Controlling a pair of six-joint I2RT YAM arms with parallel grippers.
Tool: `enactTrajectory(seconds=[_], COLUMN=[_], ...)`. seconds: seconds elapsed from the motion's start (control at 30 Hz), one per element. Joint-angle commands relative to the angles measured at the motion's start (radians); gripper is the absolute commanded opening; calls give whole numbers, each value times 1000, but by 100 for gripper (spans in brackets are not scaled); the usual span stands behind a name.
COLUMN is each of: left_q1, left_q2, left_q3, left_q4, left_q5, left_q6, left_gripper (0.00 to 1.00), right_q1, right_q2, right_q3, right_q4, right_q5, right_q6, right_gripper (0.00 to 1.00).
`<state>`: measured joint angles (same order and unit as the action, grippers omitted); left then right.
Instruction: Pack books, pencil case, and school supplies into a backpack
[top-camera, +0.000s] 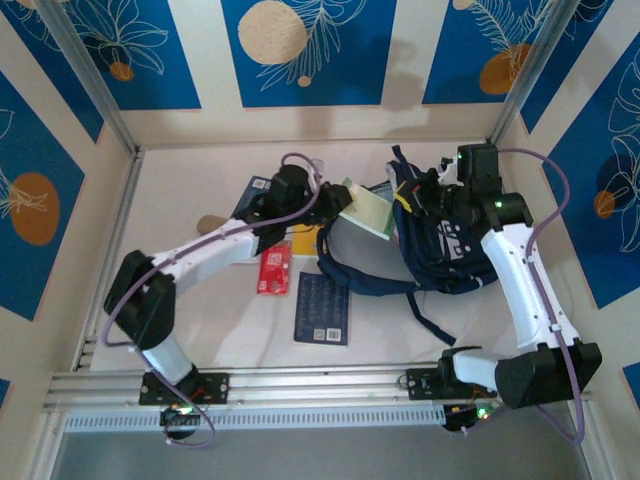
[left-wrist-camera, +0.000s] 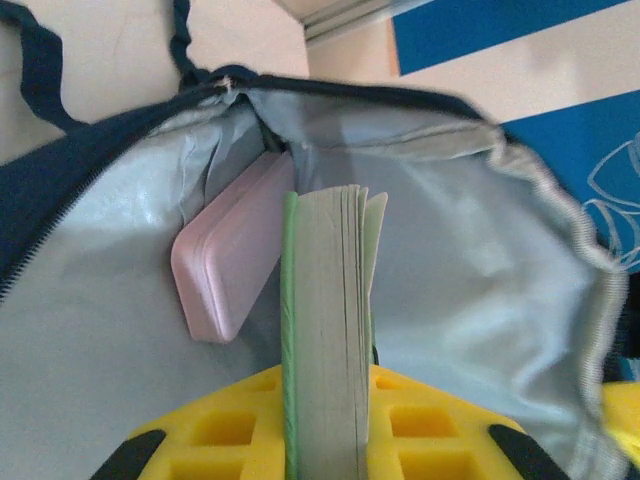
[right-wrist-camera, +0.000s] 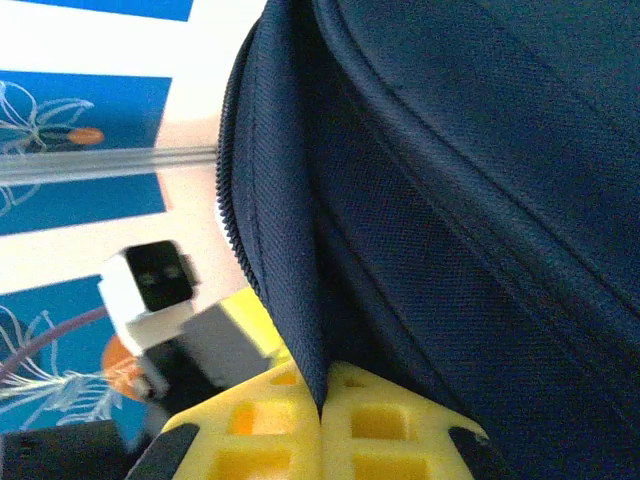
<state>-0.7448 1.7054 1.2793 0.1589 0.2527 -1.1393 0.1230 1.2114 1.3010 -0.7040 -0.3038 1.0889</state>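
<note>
Blue-and-cream patterned panels wall in a pale desk (top-camera: 220, 330) on its left, far and right sides; on the right half of the desk lies the backpack (top-camera: 455, 262), dark navy, with its straps trailing toward the middle and the near side; the left arm (top-camera: 215, 248) reaches across to the far centre, and the left jaws are clamped on a green-covered book (top-camera: 368, 210), held at the left side of the backpack; from the left wrist the book stands edge-on between the yellow pads, its pages showing, its far end inside the open mouth against the grey lining; a pink pencil case (left-wrist-camera: 230, 265) rests inside the backpack, just left of the book and touching the lining; the right arm (top-camera: 520, 275) bends over the backpack from the right, and the right jaws are shut on a fold of its navy fabric beside the zip, as the right wrist view shows; on the desk left of the backpack lie a red packet (top-camera: 274, 270), a dark navy book (top-camera: 322, 307) nearer the arms, a yellow-orange book (top-camera: 306, 241) partly under the left arm, and a second navy book (top-camera: 256, 189) farther back, also partly covered by that arm.
</note>
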Motion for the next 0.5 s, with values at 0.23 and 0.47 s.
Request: enactTrajectory(seconds=[0.23, 0.47], left_q1=[-105, -159], left_q2=[226, 390], left_q3=[166, 255], left_q4=[143, 246], left_q5=[-147, -206], left_q6=[-12, -103], left_gripper=[0, 0], right_q1=[4, 4], right_q2=[-6, 59], right_q3=[17, 53], right_q4=[243, 311], right_q5=[4, 19], right_q6=[219, 280], right_gripper=[0, 0])
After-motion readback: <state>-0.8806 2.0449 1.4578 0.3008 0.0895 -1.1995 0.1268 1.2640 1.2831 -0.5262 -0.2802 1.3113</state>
